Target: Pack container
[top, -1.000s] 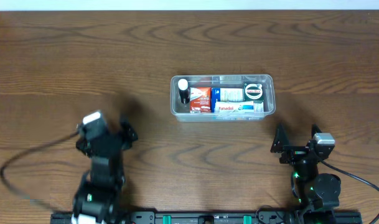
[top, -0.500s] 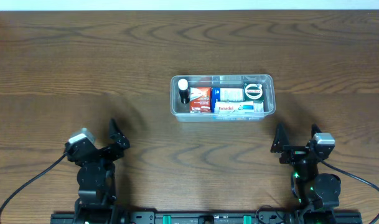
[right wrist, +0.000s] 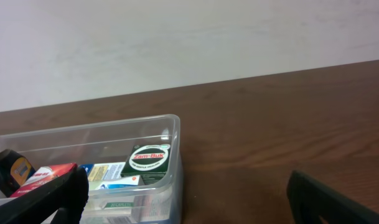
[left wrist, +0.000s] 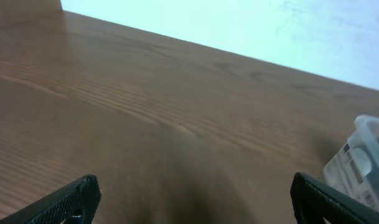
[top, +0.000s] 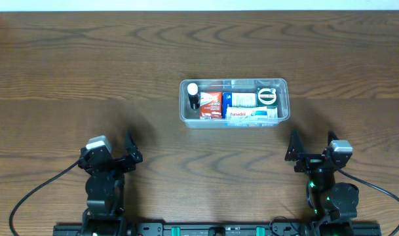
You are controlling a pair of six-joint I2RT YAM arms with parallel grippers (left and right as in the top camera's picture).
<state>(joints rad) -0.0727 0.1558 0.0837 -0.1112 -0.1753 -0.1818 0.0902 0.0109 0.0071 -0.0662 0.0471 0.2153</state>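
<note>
**Status: container loaded, both claws spread near the front edge of the bench**

1. Container. The clear plastic container (top: 233, 81) sits on the brown wooden bench (top: 68, 72), slightly right of centre and nearer the far edge. Its long side runs left to right. It stands well apart from both arms.

2. Contents, left to right, from the overhead view:
   - a dark bottle (top: 193, 96) with a white cap, at the left end;
   - a red box (top: 212, 103) just beside the bottle;
   - a white-and-blue box (top: 242, 99), with a Panadol box (top: 238, 114) along the near wall;
   - a green Zam-Buk box (top: 267, 97) at the right end, label facing up.

3. Left claw. The left claw (top: 109, 152) sits at the near left of the bench. Its fingers (left wrist: 71, 199) are spread wide, and only wood grain shows between them. In the left wrist view, one corner of the container shows at the right edge.

4. Right claw. The right claw (top: 312, 151) sits at the near right, in front of the container's right end. Its fingers (right wrist: 52, 199) are spread wide and apart from the container. The right wrist view looks over the near right corner onto the Zam-Buk label.
</note>
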